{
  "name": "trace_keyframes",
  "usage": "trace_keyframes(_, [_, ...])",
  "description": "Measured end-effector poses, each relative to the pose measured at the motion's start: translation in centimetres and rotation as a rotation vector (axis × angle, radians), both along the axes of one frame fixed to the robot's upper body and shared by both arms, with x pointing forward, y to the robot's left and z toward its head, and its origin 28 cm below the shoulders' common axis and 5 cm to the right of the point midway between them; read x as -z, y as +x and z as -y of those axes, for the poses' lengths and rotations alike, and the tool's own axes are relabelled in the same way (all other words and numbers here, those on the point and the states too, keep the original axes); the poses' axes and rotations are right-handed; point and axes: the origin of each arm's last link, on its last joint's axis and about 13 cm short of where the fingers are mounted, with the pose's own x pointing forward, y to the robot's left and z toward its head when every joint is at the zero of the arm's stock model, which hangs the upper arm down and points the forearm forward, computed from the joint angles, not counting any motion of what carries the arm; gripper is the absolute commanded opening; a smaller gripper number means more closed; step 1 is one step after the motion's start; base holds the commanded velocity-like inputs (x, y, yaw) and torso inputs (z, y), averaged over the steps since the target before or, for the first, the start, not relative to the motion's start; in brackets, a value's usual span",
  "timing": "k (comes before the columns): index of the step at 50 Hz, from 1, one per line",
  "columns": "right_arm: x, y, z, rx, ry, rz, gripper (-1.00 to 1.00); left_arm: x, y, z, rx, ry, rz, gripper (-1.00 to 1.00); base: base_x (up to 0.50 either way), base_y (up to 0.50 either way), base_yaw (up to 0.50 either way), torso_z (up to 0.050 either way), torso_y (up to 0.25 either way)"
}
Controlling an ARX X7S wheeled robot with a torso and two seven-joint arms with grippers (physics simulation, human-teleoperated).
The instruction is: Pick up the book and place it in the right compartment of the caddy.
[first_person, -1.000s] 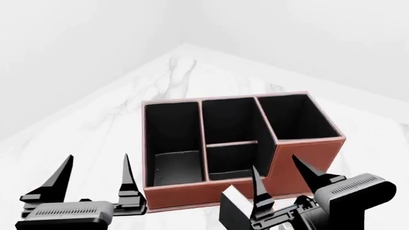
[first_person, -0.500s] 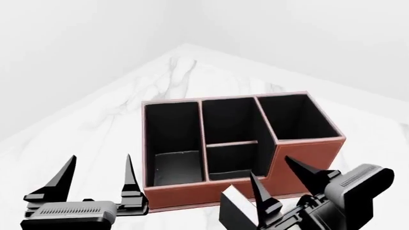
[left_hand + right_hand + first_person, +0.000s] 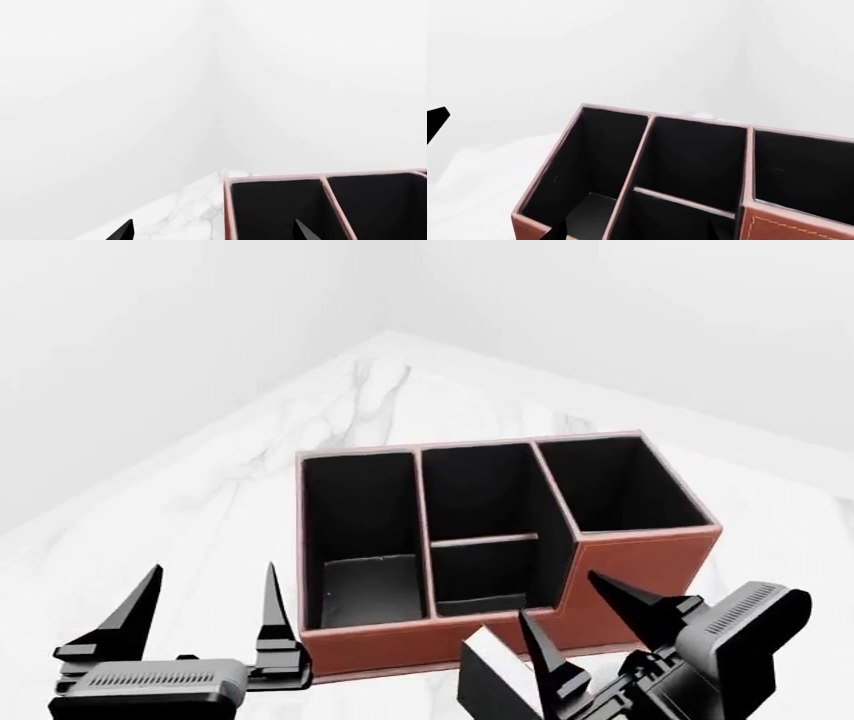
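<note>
The reddish-brown caddy [image 3: 441,645] with its black interior stands mid-table. Its right compartment [image 3: 621,485] is the tallest section and holds nothing. The black book [image 3: 483,680] with a white page edge stands just in front of the caddy at the bottom of the head view. My right gripper [image 3: 558,598] is open; its left finger overlaps the book's right side and the book is not between the fingers. My left gripper [image 3: 214,568] is open and empty, left of the caddy. The right wrist view shows the caddy [image 3: 627,170] and right compartment [image 3: 807,170], but no book.
The white marble table [image 3: 200,490] narrows to a far corner between plain white walls. The left wrist view shows the caddy's left section [image 3: 273,210] and the table corner [image 3: 193,200]. A black tip [image 3: 436,120] pokes in at the right wrist view's edge.
My right gripper has tilted and shifted slightly to the left, staying open. The left gripper has crept slightly right. The book and caddy have not moved.
</note>
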Motion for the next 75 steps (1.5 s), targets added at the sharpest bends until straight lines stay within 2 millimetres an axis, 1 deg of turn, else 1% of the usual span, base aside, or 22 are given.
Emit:
trace_keyframes(27, [0.4, -1.5, -0.1, -0.012, -0.015, 0.008, 1.00, 0.1, 0.0, 0.0, 0.001, 0.003, -0.005, 1.00, 0.00, 0.00, 0.00, 0.000, 0.000])
trace_keyframes(45, [1.0, -2.0, -0.3, -0.033, -0.023, -0.006, 1.00, 0.1, 0.0, 0.1, 0.002, 0.003, -0.007, 1.00, 0.00, 0.00, 0.00, 0.000, 0.000])
trace_keyframes(75, [2.8, -2.2, -0.7, -0.055, -0.040, -0.038, 1.00, 0.1, 0.0, 0.1, 0.000, 0.003, -0.011, 1.00, 0.00, 0.00, 0.00, 0.000, 0.000])
